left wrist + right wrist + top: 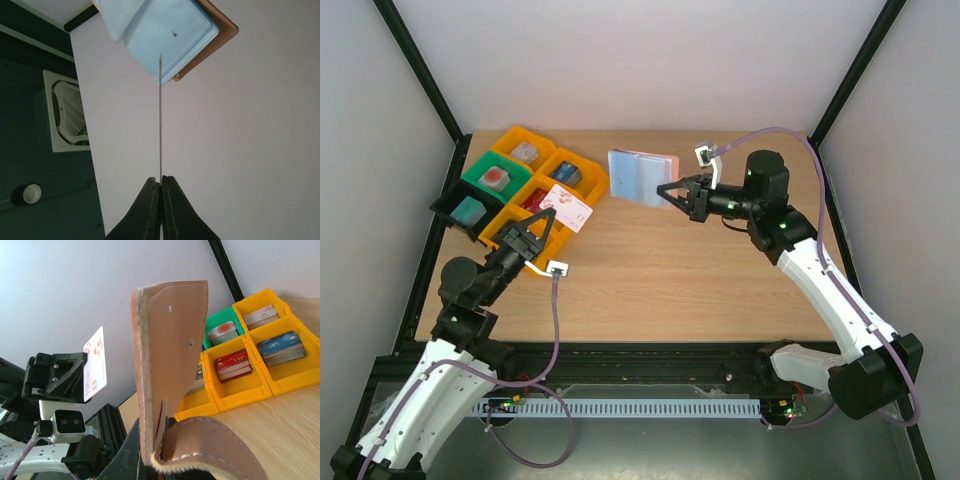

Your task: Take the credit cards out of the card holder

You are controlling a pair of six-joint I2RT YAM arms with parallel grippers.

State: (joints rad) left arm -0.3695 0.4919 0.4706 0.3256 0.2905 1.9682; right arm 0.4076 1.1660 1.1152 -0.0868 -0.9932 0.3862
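Left gripper (160,181): jaws pinched onto one white credit card (568,207), seen edge-on from the wrist.
Right gripper (665,192): clamped on the lower edge of the tan card holder (172,355), holding it up above the table (670,280).
Card's long axis: runs crosswise to the left fingertips.
Holder from left jaws: ahead and to the right, well apart.
Holder contents: light-blue faces show on its open side; I cannot tell whether they are cards or lining.
Nearest drop spot: the yellow bins (235,392) lie just beside the left gripper, already holding stacked cards.
Likely next: the left arm sets this card down, since it is the nearer arm.
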